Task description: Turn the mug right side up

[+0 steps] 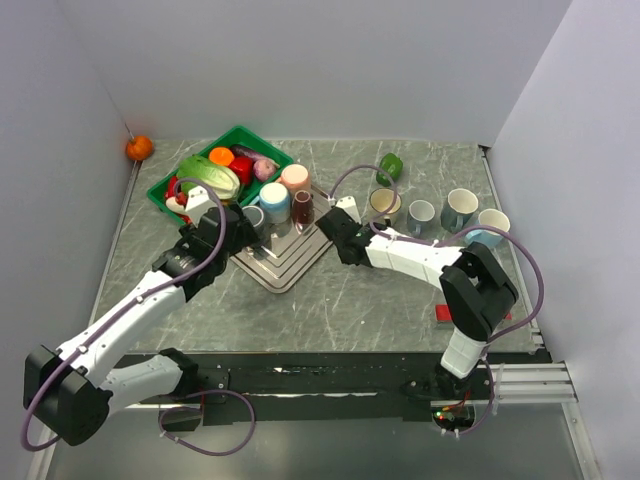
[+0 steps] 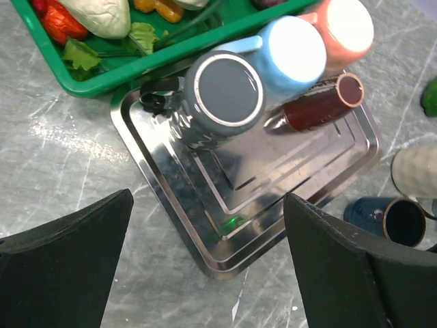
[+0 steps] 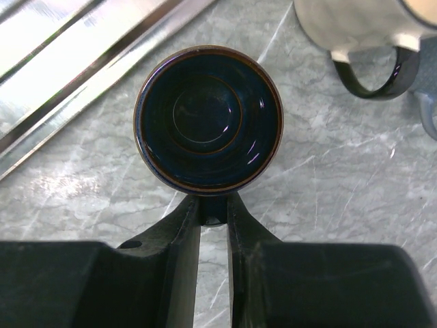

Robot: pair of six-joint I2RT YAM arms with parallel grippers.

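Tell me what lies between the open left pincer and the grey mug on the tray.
Between the left pincer and the grey mug lies only bare tray metal, seen in the left wrist view.

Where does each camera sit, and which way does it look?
Top external: above and behind the bases, looking down on the table; the left arm and right arm show.
Left wrist: on the left arm, looking down at the tray; the open left gripper shows.
Right wrist: straight down into the dark blue mug; the right gripper pinches its handle.
Shared: both wrist views show that mug and the tray.
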